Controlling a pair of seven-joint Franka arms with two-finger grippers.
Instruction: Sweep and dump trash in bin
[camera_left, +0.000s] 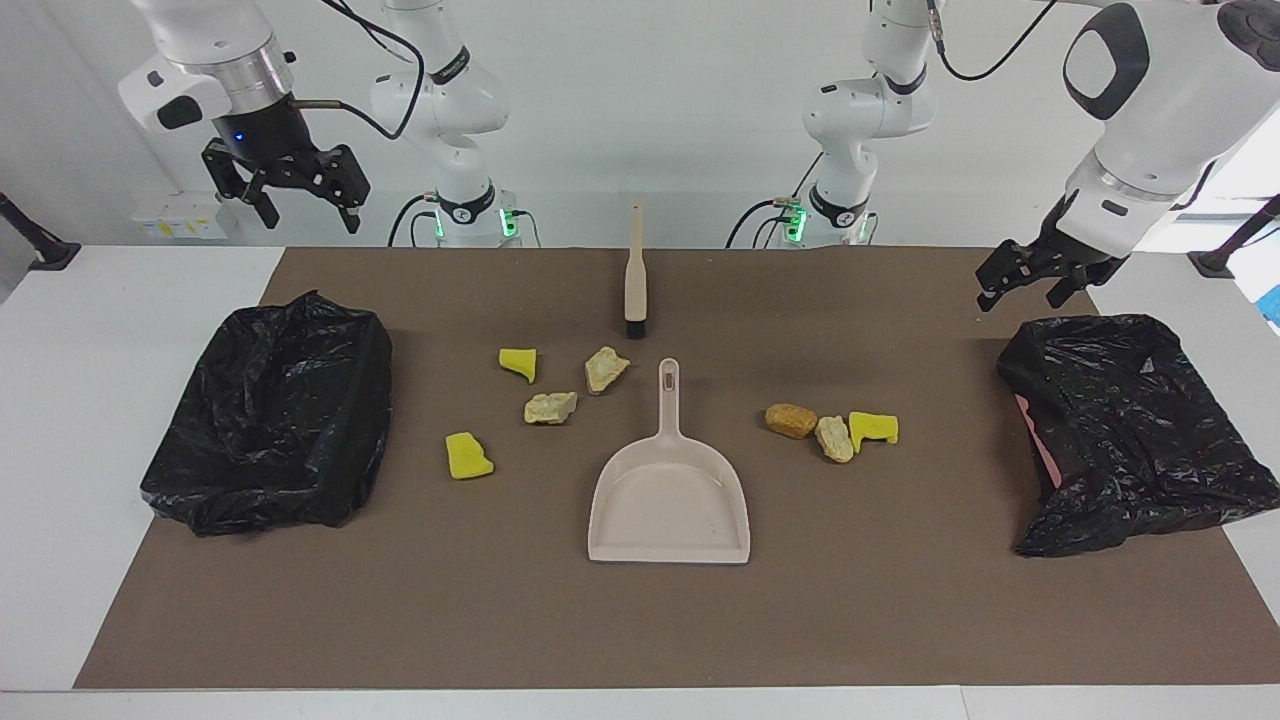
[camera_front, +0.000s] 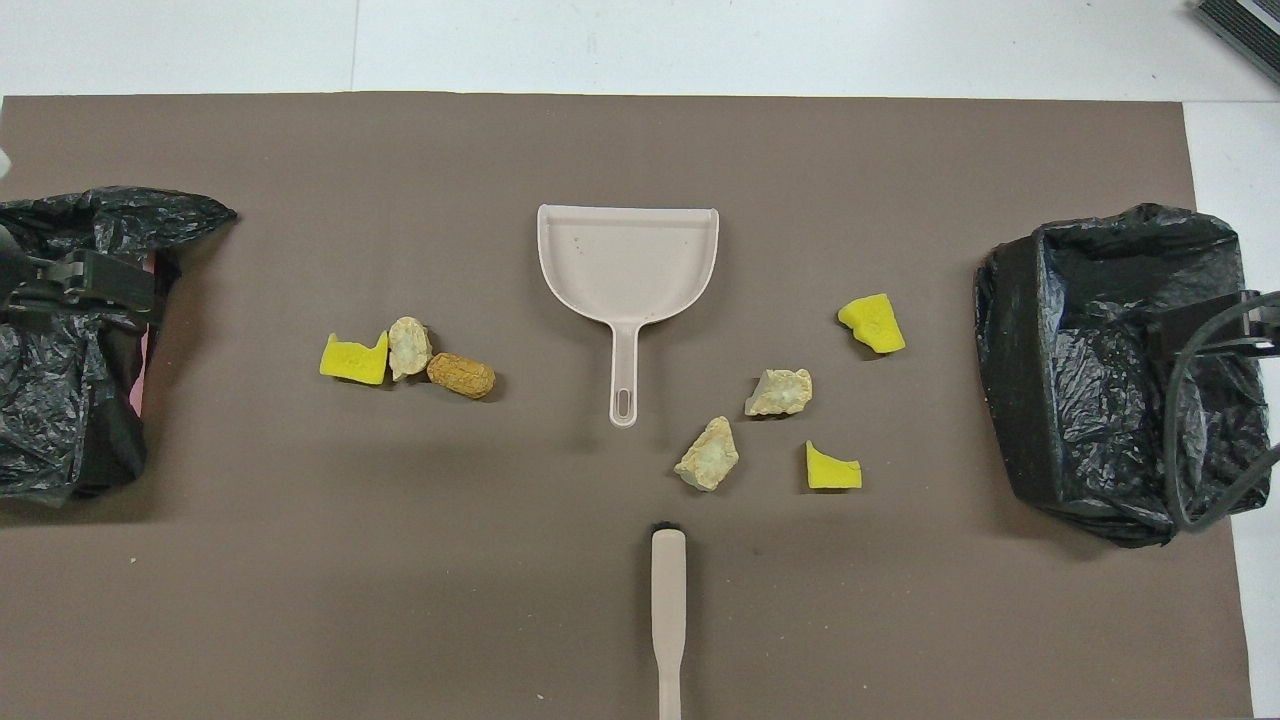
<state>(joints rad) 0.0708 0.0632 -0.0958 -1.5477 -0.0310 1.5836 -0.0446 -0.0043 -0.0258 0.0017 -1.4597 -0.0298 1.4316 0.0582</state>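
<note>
The trash lies on the brown mat in two clusters. Several scraps sit toward the right arm's end: yellow sponge chunks (camera_left: 519, 362) (camera_left: 468, 456) and beige lumps (camera_left: 606, 368) (camera_left: 550, 407). Toward the left arm's end lie a brown piece (camera_left: 790, 420), a beige lump (camera_left: 834, 438) and a yellow chunk (camera_left: 873, 428). One black-bagged bin (camera_left: 350, 420) stands at the right arm's end, another bin (camera_left: 1130, 430) at the left arm's end. My right gripper (camera_left: 310, 218) hangs open high above the table's edge by its bin. My left gripper (camera_left: 1022, 293) is open and empty over the edge of its bin.
A beige dustpan (camera_left: 670, 500) lies mid-mat, its handle pointing toward the robots. A beige-handled brush (camera_left: 634, 275) lies nearer the robots, in line with that handle. In the overhead view the dustpan (camera_front: 627, 265) and brush (camera_front: 668, 610) sit between the two clusters.
</note>
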